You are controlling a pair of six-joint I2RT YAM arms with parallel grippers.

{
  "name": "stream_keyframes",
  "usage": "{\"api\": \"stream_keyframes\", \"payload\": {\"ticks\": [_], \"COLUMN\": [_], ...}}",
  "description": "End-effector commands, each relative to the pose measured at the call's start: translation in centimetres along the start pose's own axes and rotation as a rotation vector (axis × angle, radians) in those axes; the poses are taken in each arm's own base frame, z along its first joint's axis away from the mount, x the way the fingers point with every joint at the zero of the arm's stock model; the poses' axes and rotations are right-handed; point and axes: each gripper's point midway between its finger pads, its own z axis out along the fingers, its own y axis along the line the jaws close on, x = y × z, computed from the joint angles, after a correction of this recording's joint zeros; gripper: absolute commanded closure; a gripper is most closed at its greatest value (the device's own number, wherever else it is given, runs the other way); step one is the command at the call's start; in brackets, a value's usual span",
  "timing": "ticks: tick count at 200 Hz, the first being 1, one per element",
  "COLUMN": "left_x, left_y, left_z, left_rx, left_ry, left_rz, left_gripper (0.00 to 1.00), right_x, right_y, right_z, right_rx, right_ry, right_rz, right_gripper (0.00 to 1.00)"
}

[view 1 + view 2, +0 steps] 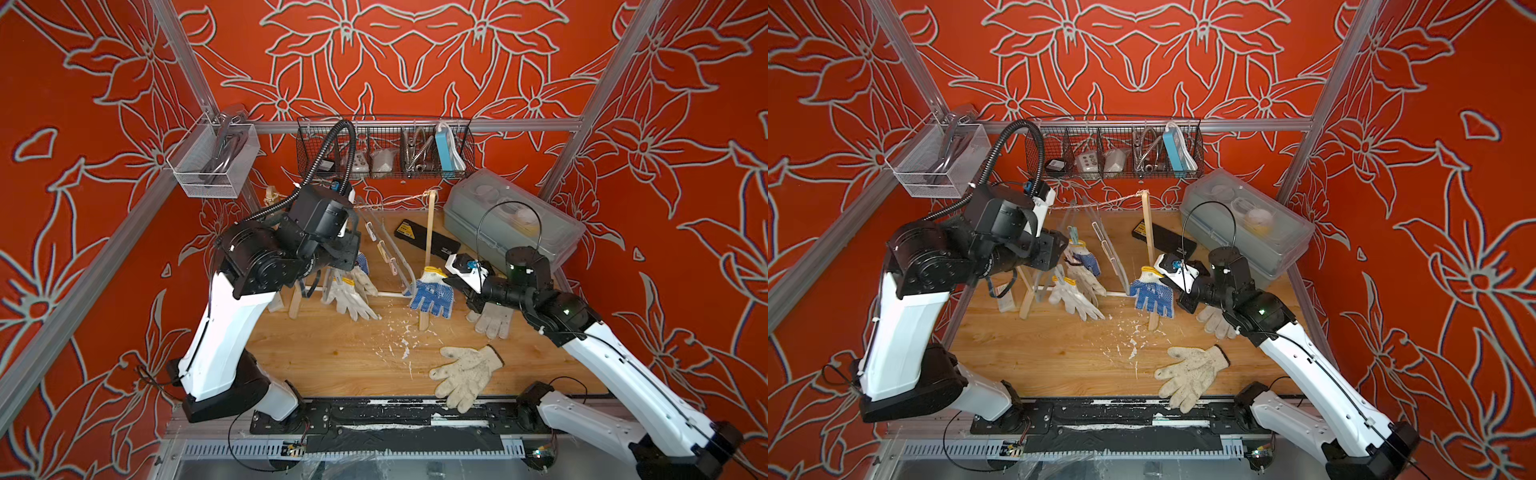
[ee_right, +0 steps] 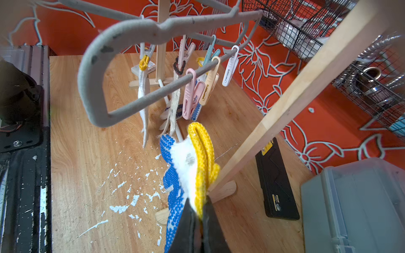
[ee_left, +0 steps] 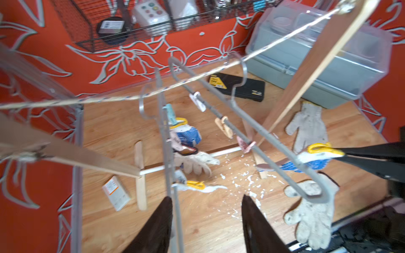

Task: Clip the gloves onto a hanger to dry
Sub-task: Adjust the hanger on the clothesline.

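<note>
Right wrist view: your right gripper [image 2: 198,209] pinches the blue-dotted, yellow-cuffed knit glove [image 2: 175,175]; your left gripper [image 3: 207,198] is spread. Next: carry it to the pink plastic peg [image 2: 190,96], its ten o'clock in a top view.

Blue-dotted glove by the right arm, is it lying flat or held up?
Held up. The right tool is shut on the blue-dotted glove at its yellow cuff, and it hangs fingers down.

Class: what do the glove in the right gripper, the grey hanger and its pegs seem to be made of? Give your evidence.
The glove: knitted cotton-like yarn, visible loops; blue dots look rubbery. The hanger: matt, fuzzy grey coating, perhaps flocking over a rigid core; dark chips. The pegs: smooth pastel plastic, moulded.
</note>
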Motion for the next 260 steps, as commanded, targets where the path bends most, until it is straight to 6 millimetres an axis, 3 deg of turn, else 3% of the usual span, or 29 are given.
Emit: {"api": "stream_keyframes", "payload": {"ticks": [1, 32, 71, 107, 132, 159, 209, 232, 260], "left_x": [0.3, 3.7, 7.5, 9.3, 9.5, 8.4, 5.1, 4.7, 4.4], "left_y": [-3.9, -2.3, -1.4, 2.6, 5.8, 7.1, 5.0, 4.0, 4.5], "left_z": [3.2, 6.1, 8.3, 8.7, 8.4, 9.1, 12.1, 14.4, 16.6], "left_rx": [0.113, -0.007, 0.001, -0.103, -0.17, -0.177, -0.05, -0.004, -0.004], "left_ry": [0.063, 0.146, 0.18, 0.18, 0.117, 0.043, -0.083, -0.104, -0.117], "left_rz": [0.016, 0.021, -0.078, -0.155, -0.205, -0.227, -0.271, -0.29, -0.308], "left_gripper": [0.5, 0.5, 0.51, 0.51, 0.51, 0.51, 0.5, 0.5, 0.51], "right_x": [-0.9, -1.0, -1.5, -1.9, -1.9, -1.8, -2.1, -2.3, -2.6], "right_y": [-0.6, -0.9, -1.0, -1.1, -1.0, -1.0, -0.9, -0.8, -0.5], "right_z": [-0.2, -0.4, -0.6, -0.6, -0.5, -0.4, -0.2, 0.0, 0.1], "right_rx": [0.024, 0.047, 0.047, 0.046, 0.044, 0.043, 0.031, 0.027, 0.016], "right_ry": [-0.009, -0.01, -0.025, -0.032, -0.034, -0.034, -0.05, -0.055, -0.058], "right_rz": [-0.001, -0.001, 0.004, 0.007, 0.01, 0.012, 0.025, 0.032, 0.047], "right_gripper": [1.0, 1.0, 1.0, 1.0, 1.0, 1.0, 1.0, 1.0, 1.0]}}
